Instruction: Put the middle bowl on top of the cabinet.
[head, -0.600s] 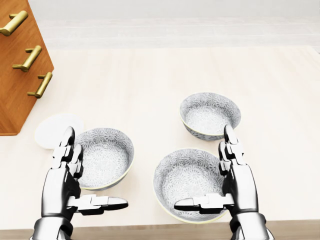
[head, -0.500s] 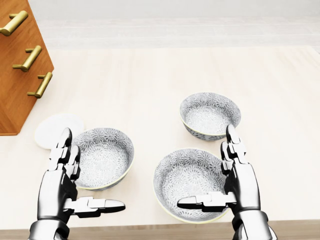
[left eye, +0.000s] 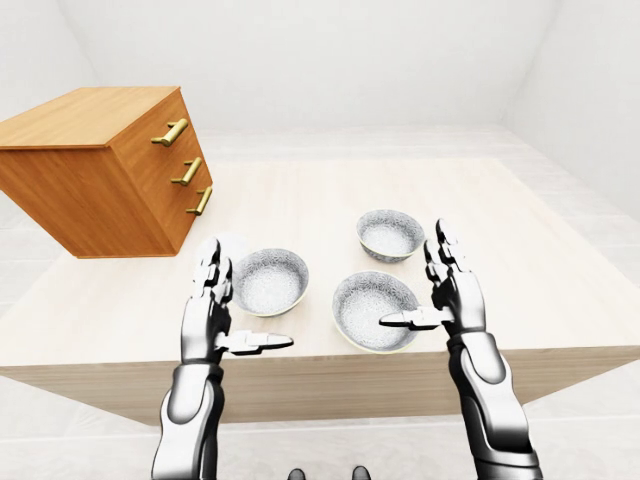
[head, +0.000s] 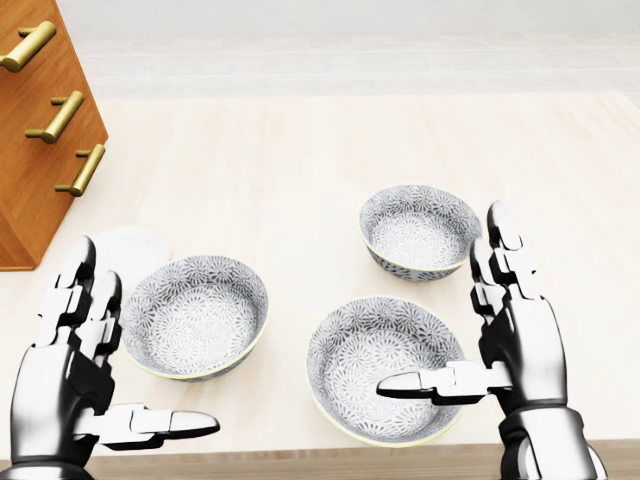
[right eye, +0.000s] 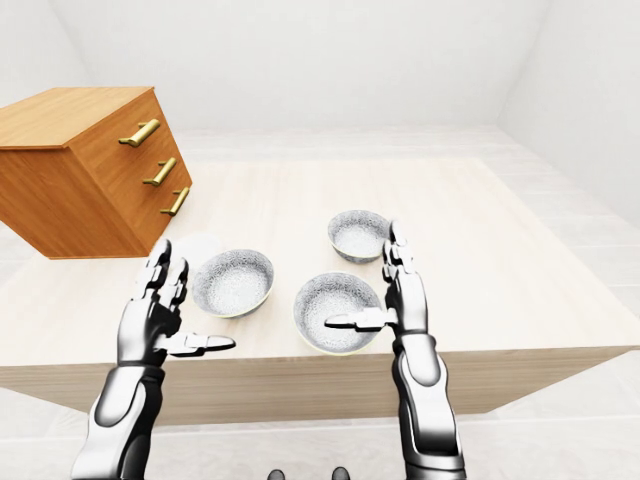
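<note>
1. The middle bowl (head: 385, 365), the patterned one lowest in the head view, sits on the table (head: 300, 170) just to the left of the right hand (head: 515, 340), with that hand's thumb reaching over its rim. Nothing grips it.
2. The right hand is spread, fingers straight and pointing up the view, thumb out sideways; it holds nothing. The left hand (head: 70, 370) is spread the same way and also empty, with the left bowl (head: 195, 315) just to its right.
3. By my reading the task has barely begun: the bowl is not grasped, not lifted, and the cabinet top (left eye: 90, 115) is bare. Left to do: close on the bowl, carry it up and to the left past the left hand, and set it on the cabinet (left eye: 110, 175).
4. The far bowl (head: 420, 230) lies above the right hand's thumb and to the left of its fingertips.
5. Hard to make out: a pale round disc (head: 130, 245) shows just above the left hand, partly behind the left bowl; I cannot tell what it is.
6. In the head view the cabinet is cut off at the left edge, so its top shows only in the eye views. Whether the right thumb touches the bowl's rim or hangs above it is not clear.
</note>
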